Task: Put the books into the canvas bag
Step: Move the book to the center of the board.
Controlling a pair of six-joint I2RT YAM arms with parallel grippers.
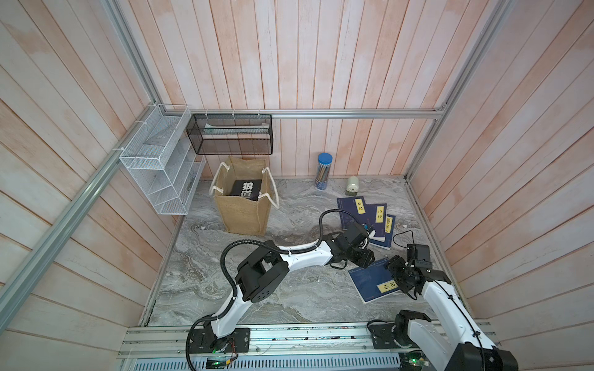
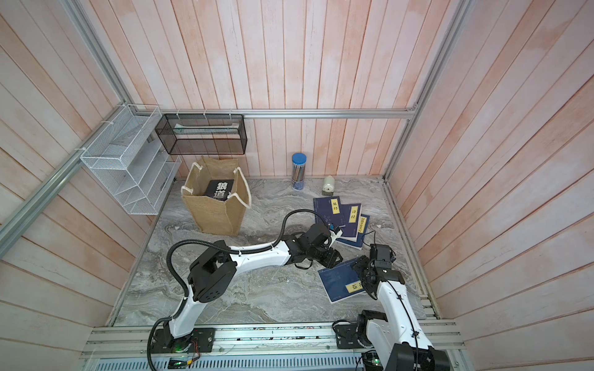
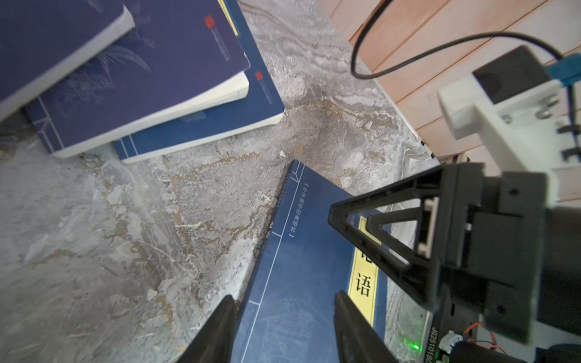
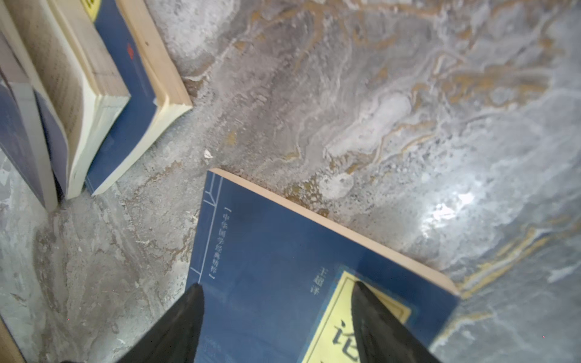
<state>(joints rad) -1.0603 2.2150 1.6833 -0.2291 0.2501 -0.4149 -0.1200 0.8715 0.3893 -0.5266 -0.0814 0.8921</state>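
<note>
navy book [image 1: 368, 282] with a yellow label, flat on the marble table [image 1: 257, 289], well apart from the canvas bag [image 1: 242, 213], which stands at the back left with a black book [image 1: 246, 189] inside. lifting it likely needs one finger slid under the spine edge while the other arm steadies the cover, so the thin pages don't fan. left pincer [image 3: 286, 295], half open and holding nothing, straddles the spine edge at the far corner. right pincer [image 4: 276, 284], spread wide and empty, hovers over the label. three more navy books [image 1: 363, 215] lie overlapped just beyond.
</note>
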